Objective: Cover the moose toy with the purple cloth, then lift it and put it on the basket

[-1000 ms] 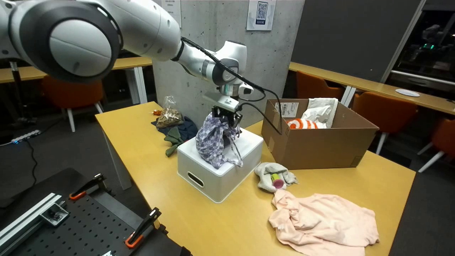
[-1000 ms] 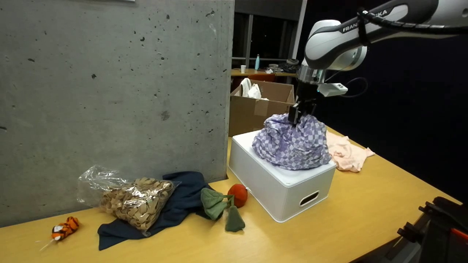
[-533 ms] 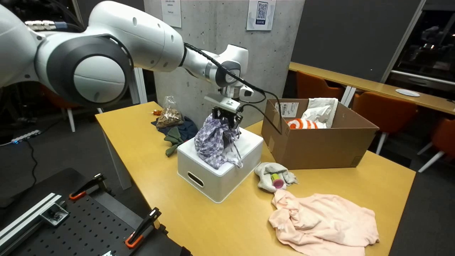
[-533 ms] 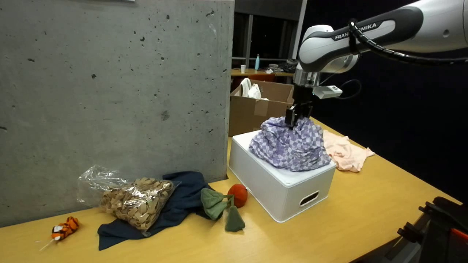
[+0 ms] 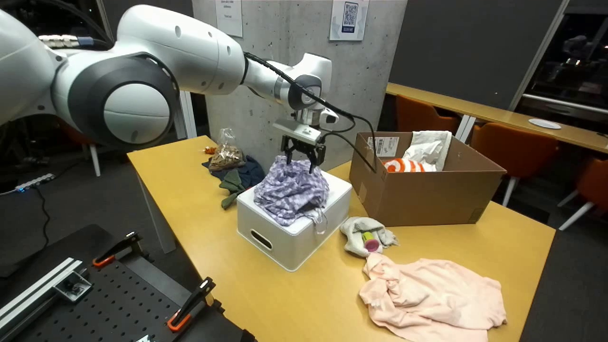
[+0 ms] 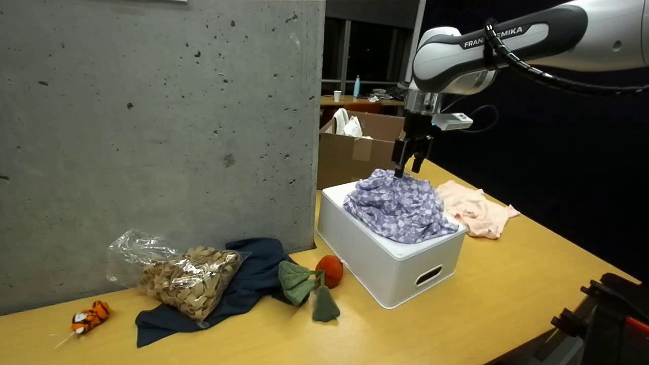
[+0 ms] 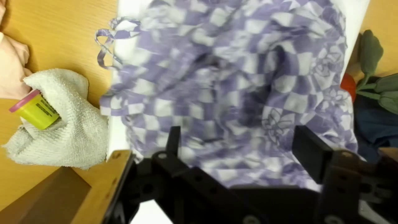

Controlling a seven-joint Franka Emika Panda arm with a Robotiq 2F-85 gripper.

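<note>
The purple cloth (image 5: pixel 290 197), with a white check, lies in a crumpled mound on top of the white basket (image 5: pixel 295 247) in both exterior views. Its ties hang over one side of the basket. The moose toy is hidden in every view. Just over the peak of the mound is my gripper (image 5: pixel 300 165), its jaws wide apart. In the wrist view, the black fingers (image 7: pixel 311 154) stand far from each other, and only folds of cloth show below the gap. Whether a fingertip still touches the cloth, I cannot tell.
A cardboard box (image 5: pixel 432 199) holding white cloths stands beside the basket. Near it lie a grey towel (image 5: pixel 356 232) with a yellow tub (image 7: pixel 37 112) and a pink cloth (image 5: pixel 432 299). Beyond the basket's opposite side are green leaves (image 6: pixel 324 304), a dark cloth (image 6: pixel 258 279) and a plastic bag (image 6: pixel 192 279).
My gripper first came down slightly, then its jaws spread and it rose a little. The purple cloth, gripped before, has come free and slumped lower and wider on the basket.
</note>
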